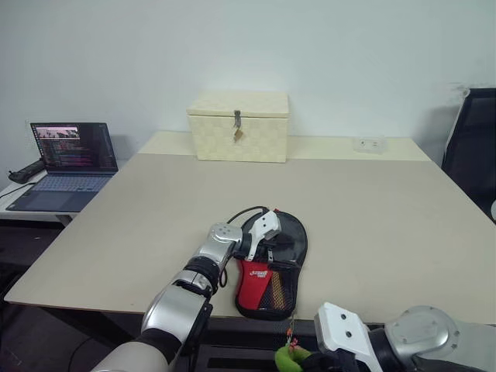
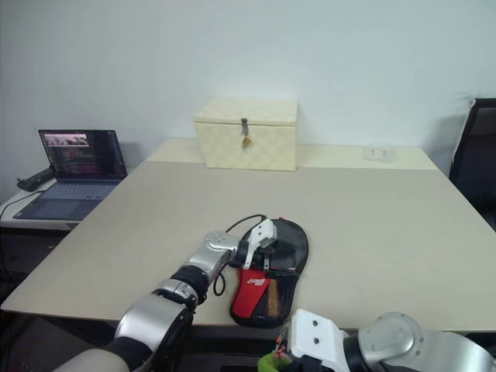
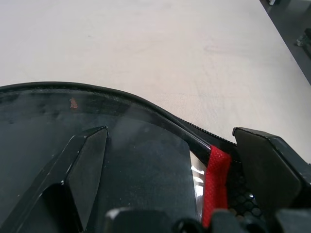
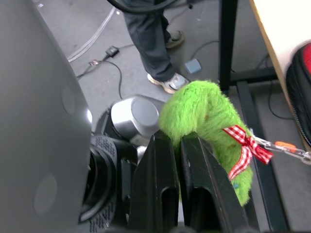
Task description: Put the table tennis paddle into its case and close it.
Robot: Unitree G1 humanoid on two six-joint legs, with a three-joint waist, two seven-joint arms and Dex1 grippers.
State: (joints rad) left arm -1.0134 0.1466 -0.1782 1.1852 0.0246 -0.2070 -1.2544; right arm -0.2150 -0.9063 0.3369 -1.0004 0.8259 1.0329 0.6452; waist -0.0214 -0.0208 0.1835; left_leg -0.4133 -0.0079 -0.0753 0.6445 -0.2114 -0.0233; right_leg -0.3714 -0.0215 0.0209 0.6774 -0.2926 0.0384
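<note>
The case (image 1: 256, 288), a black pouch with a red lower part and a mesh pocket, lies flat near the table's front edge. My left gripper (image 1: 264, 235) rests over its round black top, open, with one finger (image 3: 85, 165) on the glossy face and the other past the zipper rim. The table tennis paddle is hidden. Below the table's front edge my right gripper (image 4: 179, 167) is shut on the green fuzzy zipper charm (image 4: 204, 121). A thin chain (image 4: 286, 148) runs from the charm to the case.
A cream latched box (image 1: 239, 125) stands at the back of the table (image 1: 372, 225). An open laptop (image 1: 68, 164) sits on a side desk at the left, a black chair (image 1: 474, 147) at the right. A person's legs (image 4: 150, 43) stand on the cabled floor.
</note>
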